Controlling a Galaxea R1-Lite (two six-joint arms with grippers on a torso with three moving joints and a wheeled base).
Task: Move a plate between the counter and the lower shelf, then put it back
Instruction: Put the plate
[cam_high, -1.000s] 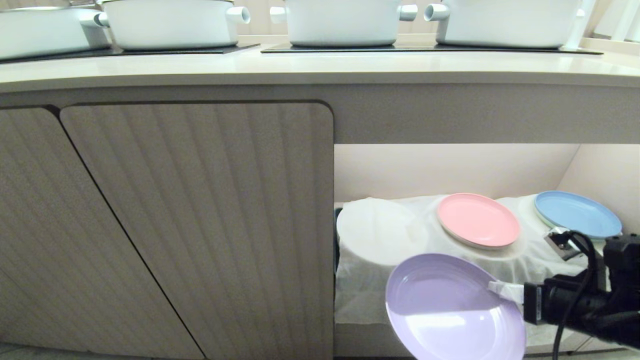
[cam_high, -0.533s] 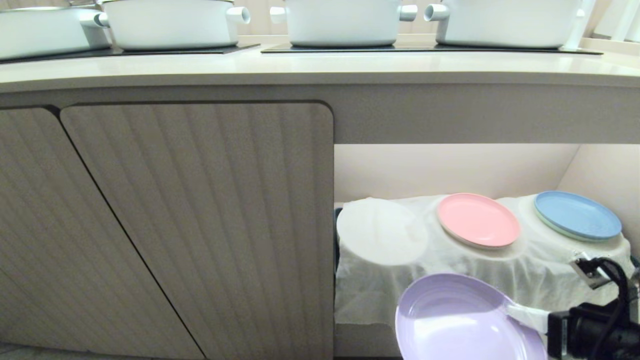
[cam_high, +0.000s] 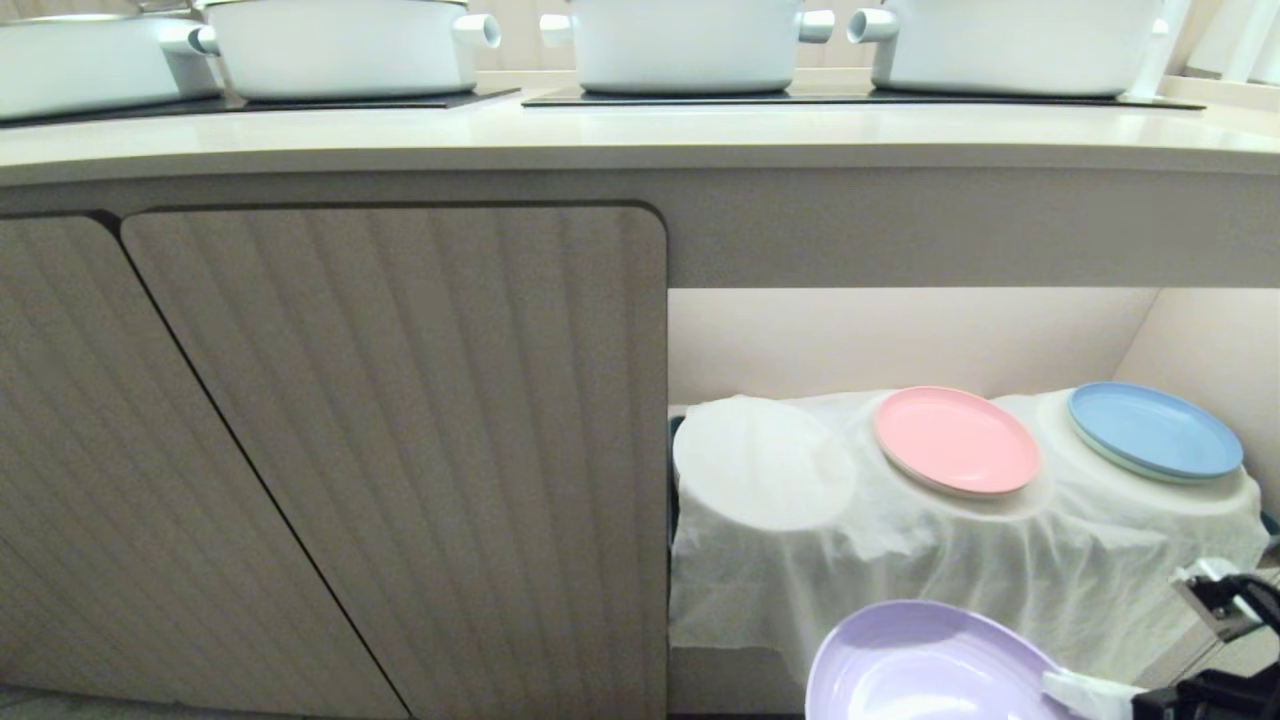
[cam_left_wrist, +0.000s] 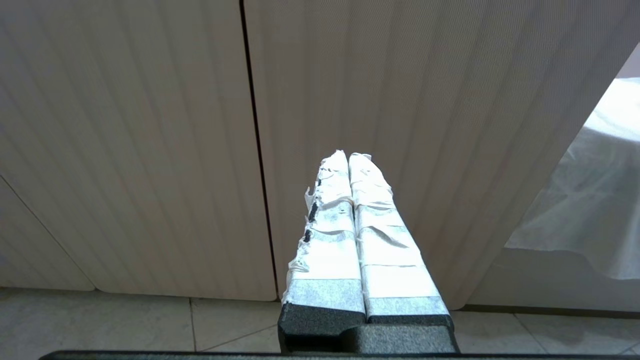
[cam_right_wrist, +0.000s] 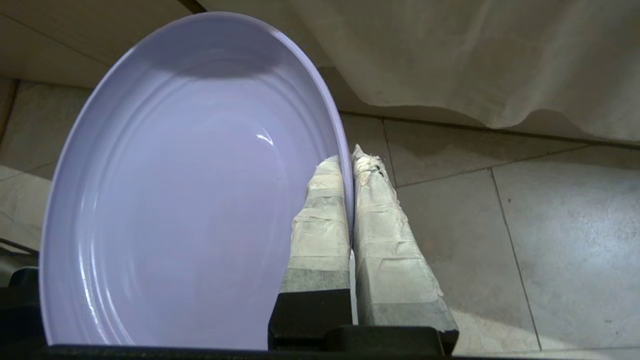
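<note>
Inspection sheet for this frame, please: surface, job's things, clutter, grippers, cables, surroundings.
Surface: counter carries four white pots.
Job's things: plate held in the air, below and in front of the lower shelf.
Clutter: pink plate and blue plate sit on cloth-covered mounds.
Grippers: right gripper shut on the plate's rim; left gripper shut, empty, facing cabinet doors.
Cables: black cable by the right arm.
Surroundings: tiled floor.

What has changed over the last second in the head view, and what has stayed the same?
The right gripper, fingers pinching the rim of the lilac plate, has carried it down and away from the lower shelf, toward the picture's bottom edge. Unchanged: the grip, the pink plate, the blue plate and the left gripper.
</note>
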